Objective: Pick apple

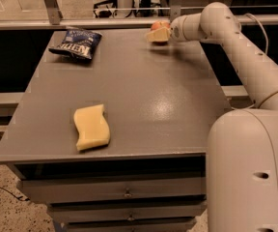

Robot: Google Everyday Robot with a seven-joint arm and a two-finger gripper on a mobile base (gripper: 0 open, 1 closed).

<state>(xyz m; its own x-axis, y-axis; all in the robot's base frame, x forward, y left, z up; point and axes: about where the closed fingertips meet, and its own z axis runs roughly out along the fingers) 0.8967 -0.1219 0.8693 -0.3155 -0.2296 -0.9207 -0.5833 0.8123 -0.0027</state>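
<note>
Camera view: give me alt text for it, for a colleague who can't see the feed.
The arm's tool is at the apple, at the far edge of the grey table. A dark chip bag lies at the far left, and a pale yellow sponge lies near the front left.

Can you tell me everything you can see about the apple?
The apple is small, round and red-orange, with skin that looks smooth. Only its top part shows, because the robot's pale pincer sits right in front of it. It is at the far edge of the grey table, well to the right of the dark chip bag. I cannot tell whether it rests on the table or is lifted, and no stem shows.
</note>
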